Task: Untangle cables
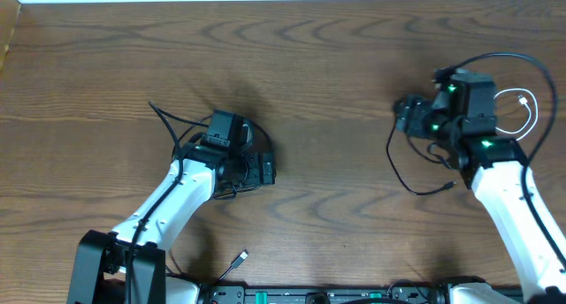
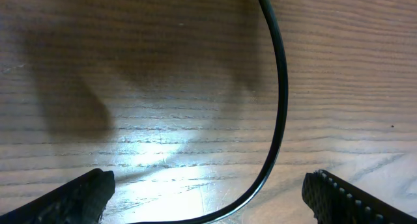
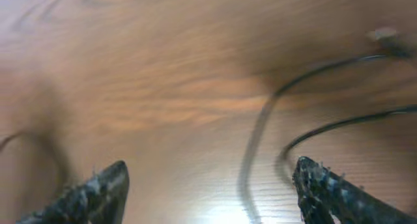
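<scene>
Our left gripper (image 2: 208,193) stands released, its two fingertips (image 2: 78,195) wide apart at the lower corners of the left wrist view. It holds nothing. One black cable (image 2: 280,87) lies on the wooden table (image 1: 336,57) beneath it, curving from the top of that frame down to the bottom edge between the tips. Our right gripper (image 3: 210,177) is also spread and empty. Its view is blurred, with dark cords (image 3: 339,123) crossing the right half of the frame. In the overhead view a second black cable (image 1: 400,170) loops just left of the right arm, and the short white cable (image 1: 529,110) curls near the right edge, so the cords already look fairly well apart. We judge the step to be picking one strand to draw clear. To do it well we should come straight down, centre the single cord between the left pads, close only on that cord, and lift it low, pulling gently toward open wood at the left.
</scene>
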`<state>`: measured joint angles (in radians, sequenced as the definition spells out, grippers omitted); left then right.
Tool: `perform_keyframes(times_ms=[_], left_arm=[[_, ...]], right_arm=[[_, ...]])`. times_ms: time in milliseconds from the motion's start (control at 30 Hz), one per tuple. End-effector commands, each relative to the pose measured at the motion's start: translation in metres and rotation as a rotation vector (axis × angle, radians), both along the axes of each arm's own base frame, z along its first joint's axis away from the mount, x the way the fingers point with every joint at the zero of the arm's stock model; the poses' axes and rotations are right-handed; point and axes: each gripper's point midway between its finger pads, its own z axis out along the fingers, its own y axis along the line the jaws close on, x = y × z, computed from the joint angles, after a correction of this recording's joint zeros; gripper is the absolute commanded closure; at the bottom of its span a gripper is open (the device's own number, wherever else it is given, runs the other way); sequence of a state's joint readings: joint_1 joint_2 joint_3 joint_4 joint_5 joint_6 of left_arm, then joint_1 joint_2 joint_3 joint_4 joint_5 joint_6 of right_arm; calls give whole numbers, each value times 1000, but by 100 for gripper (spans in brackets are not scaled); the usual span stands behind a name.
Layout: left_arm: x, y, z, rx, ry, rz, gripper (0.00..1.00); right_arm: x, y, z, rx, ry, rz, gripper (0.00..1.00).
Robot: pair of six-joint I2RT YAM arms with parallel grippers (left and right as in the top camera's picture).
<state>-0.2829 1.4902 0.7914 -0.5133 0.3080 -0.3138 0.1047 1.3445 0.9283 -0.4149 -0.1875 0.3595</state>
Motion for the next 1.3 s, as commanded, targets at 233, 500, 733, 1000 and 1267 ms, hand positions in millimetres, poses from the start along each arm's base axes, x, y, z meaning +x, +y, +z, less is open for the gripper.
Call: perform_keyframes(times_ms=[233, 500, 733, 1000, 1267], left_arm=[[-1, 4, -1, 15, -2, 1, 2], [-1, 4, -1, 15, -2, 1, 2], [-1, 4, -1, 15, -2, 1, 2], [-1, 4, -1, 15, -2, 1, 2], [-1, 4, -1, 15, -2, 1, 2]], right_arm=[[-27, 78, -58, 113, 217, 248, 7], [-55, 117, -112, 71, 376, 362, 1], [-74, 129, -146, 40, 481, 402, 1], [-78, 128, -158, 31, 516, 401, 1], [-78, 128, -158, 31, 517, 401, 1]])
